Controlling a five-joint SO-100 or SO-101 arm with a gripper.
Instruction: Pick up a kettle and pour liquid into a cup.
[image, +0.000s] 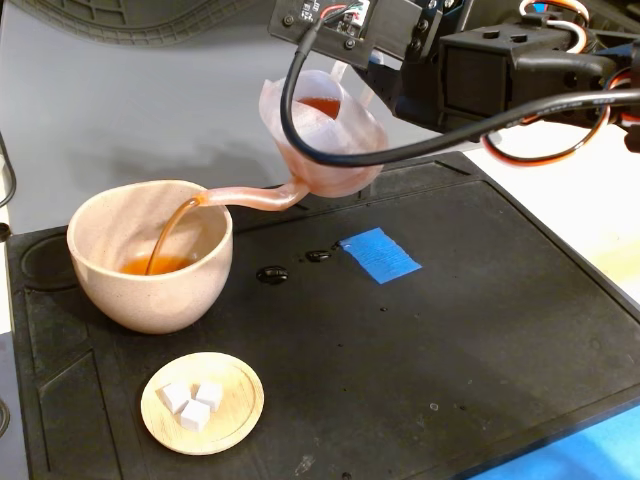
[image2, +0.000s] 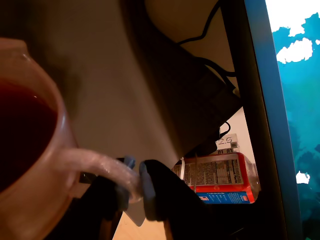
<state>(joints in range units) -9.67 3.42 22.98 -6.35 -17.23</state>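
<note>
Fixed view: I hold the small translucent pink ribbed plastic kettle (image: 325, 140) lifted off the black rubber mat (image: 450, 340) that covers the worktop, tilted toward the left of the picture. Its long thin curved spout (image: 255, 199) reaches over the rim of the large rounded beige-pink speckled ceramic cup (image: 150, 255), which stands on the mat at left. A thin stream of orange-brown liquid (image: 170, 235) falls from the spout tip into the cup; a shallow pool already lies at the cup's bottom, and more liquid shows dark red inside the kettle's open top. My black arm and its cables cover the kettle's upper right side, so the grip itself is hidden in this view. Wrist view: my dark fingers (image2: 155, 187) are clenched on the kettle's small pale loop handle (image2: 107, 172), one on each side, with the gripper (image2: 134, 185) low in the picture; the kettle body fills the left edge, dark red fluid visible within. On the mat, near the cup's right side, two small dark droplets (image: 272, 273) lie beside a blue tape rectangle (image: 380, 254). In front of the cup, just apart from it, sits a small round wooden dish (image: 240, 405) carrying three white cubes (image: 192, 404). Beyond my fingers, wrist view shows a red and blue labelled packet (image2: 220, 175), blurred.
</note>
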